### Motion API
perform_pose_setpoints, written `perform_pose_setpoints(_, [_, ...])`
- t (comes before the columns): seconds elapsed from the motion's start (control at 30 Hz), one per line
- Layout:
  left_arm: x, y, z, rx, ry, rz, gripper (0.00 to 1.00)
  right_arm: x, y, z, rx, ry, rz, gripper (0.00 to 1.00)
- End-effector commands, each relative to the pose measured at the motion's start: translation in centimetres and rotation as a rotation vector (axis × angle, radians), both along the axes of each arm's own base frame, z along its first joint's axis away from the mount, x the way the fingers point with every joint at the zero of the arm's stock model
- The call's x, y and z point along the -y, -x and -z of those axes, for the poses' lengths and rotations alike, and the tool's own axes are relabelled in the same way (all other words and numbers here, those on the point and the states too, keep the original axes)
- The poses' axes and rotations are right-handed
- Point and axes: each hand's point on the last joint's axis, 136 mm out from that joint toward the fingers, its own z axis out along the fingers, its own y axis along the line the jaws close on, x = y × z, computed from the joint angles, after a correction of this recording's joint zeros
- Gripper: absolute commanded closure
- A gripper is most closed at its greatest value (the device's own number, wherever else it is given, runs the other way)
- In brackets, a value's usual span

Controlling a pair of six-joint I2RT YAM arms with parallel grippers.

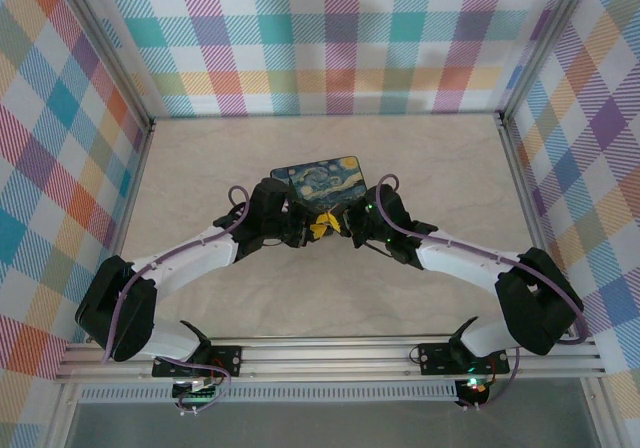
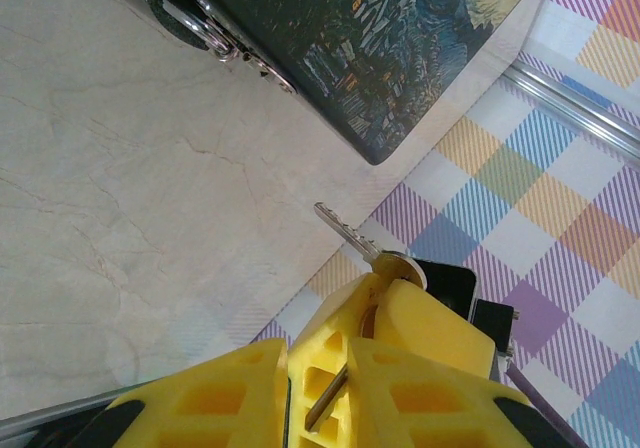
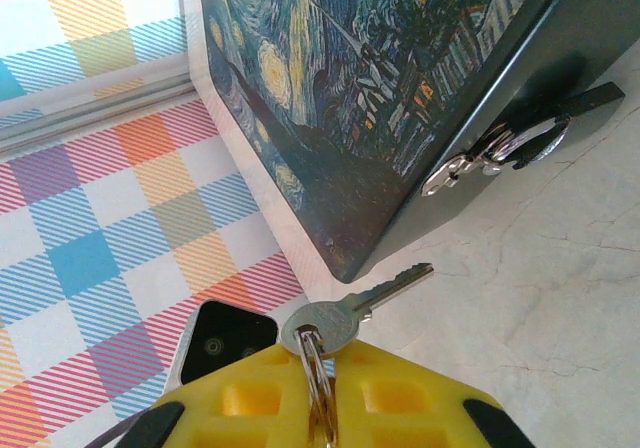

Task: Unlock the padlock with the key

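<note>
Two robot arms met in front of a box (image 3: 400, 68) printed with a swirling night sky, the unlocking barely begun. The right gripper (image 3: 320, 363) was clenched on a ring (image 3: 314, 370) carrying the key (image 3: 352, 306), whose blade pointed toward the box corner but touched nothing. The left gripper (image 2: 318, 368) sat tight against its partner, with a sliver of metal showing between its yellow fingers; whether it gripped that metal could not be told.

The black handle hung at its metal mounts on the box's front wall, low against the table (image 3: 540, 318) and apart from the key tip. The key was in hand, but no padlock or keyhole could be made out. By the look of it, lining up, inserting, turning and freeing the shackle all remained to be done.

No brand, label or lettering could be read on the key or box.
</note>
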Motion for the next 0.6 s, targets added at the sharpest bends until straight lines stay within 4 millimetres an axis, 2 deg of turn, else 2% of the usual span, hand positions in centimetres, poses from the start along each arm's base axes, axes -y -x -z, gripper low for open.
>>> perform_pose_setpoints(0.0, [-0.1,-0.42,-1.36,0.026,0.022,-0.015,0.8,-0.94,-0.59,-2.53,0.041,-0.059,0.005,0.9])
perform_pose_setpoints(0.33, [-0.02,-0.69,-1.6,0.03,0.024,-0.023,0.84,-1.35,-0.72,-2.42,0.039,-0.067,0.001,0.9])
perform_pose_setpoints(0.4, [-0.07,-0.73,-1.54,0.03,0.02,-0.025,0.88,-1.45,-0.65,-2.4,0.039,-0.066,-0.004,0.9])
perform_pose_setpoints(0.5, [-0.39,-0.79,-1.2,0.029,0.003,-0.028,0.99,-1.37,-0.51,-2.4,0.041,-0.061,-0.007,0.88])
perform_pose_setpoints(0.57, [-0.82,-0.98,-1.06,0.044,-0.029,-0.022,1.0,-1.22,-0.39,-2.36,0.04,-0.055,-0.007,0.86])
